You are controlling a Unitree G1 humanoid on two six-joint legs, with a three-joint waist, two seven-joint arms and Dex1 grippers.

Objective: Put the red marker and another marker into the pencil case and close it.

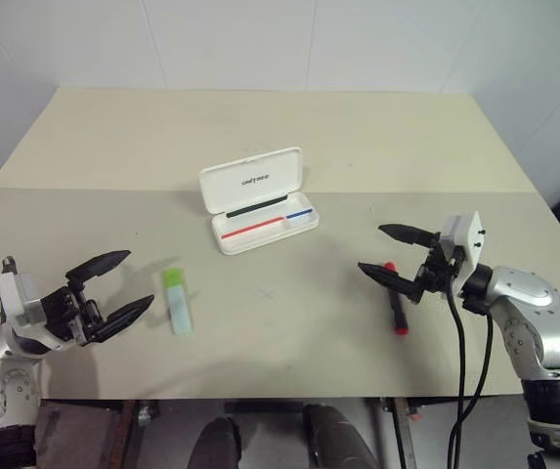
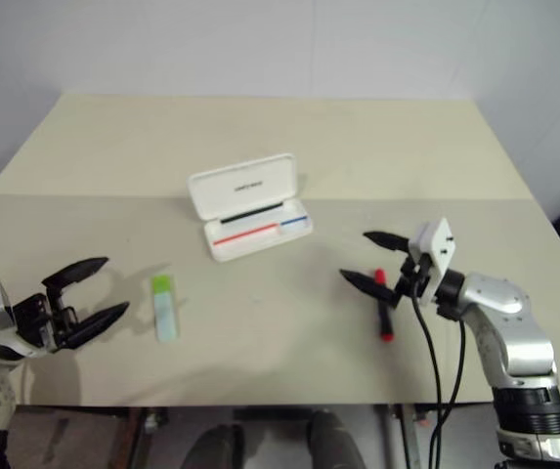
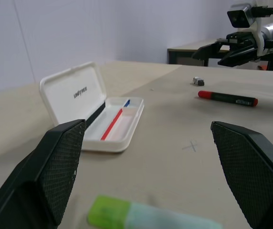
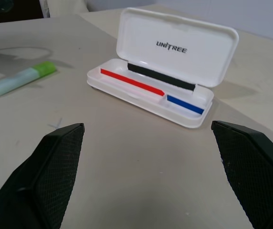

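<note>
My left gripper (image 1: pixel 113 285) is spread wide and empty near the worktop's front left corner; the green highlighter (image 1: pixel 176 300) lies just beside its fingertips. My right gripper (image 1: pixel 390 253) is also released – hovering over the red marker (image 1: pixel 395 304), which lies toward the front right edge. The pencil case (image 1: pixel 257 199) sits open mid-worktop – lid up, tray with red and blue stripes showing, both markers outside it.

"UNITREE" inside pencil case (image 4: pixel 174 67) lid
</note>
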